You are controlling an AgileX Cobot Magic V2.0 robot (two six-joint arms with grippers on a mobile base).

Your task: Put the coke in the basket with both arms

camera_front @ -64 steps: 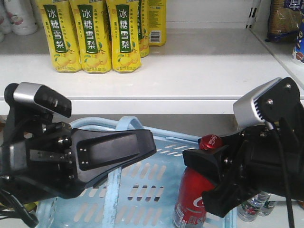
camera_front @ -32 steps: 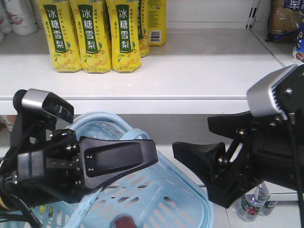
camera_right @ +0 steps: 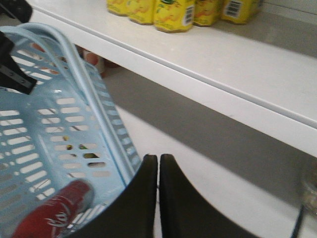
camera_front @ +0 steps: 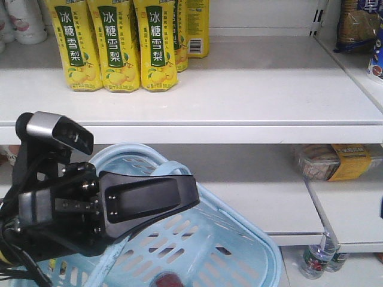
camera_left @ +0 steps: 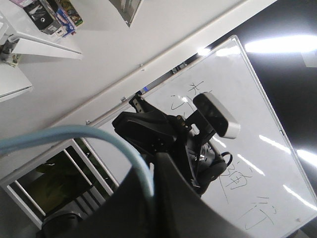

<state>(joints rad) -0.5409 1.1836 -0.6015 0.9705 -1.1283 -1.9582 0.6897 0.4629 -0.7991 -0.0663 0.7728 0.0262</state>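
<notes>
My left gripper (camera_front: 143, 200) is clamped on the handle (camera_front: 157, 170) of the basket (camera_front: 239, 251), and in the left wrist view the pale blue handle (camera_left: 74, 136) curves in and disappears between my black fingers (camera_left: 168, 198). The basket hangs tilted in front of the lower shelf (camera_front: 263, 209).

The can (camera_right: 54, 210) lies on its side on the basket floor (camera_right: 34, 148), its long axis running roughly diagonal in the right wrist view, from the lower left toward the corner nearest my right gripper (camera_right: 158, 173). Which end is the top I cannot tell. From the front only a bit of red (camera_front: 167, 279) shows at the bottom edge.

My right fingers (camera_right: 136, 208) are pressed together with nothing between them, well clear of the basket, off to the right.

Yellow drink containers (camera_front: 114, 45) stand toward the front left of the upper shelf (camera_front: 251, 89).
</notes>
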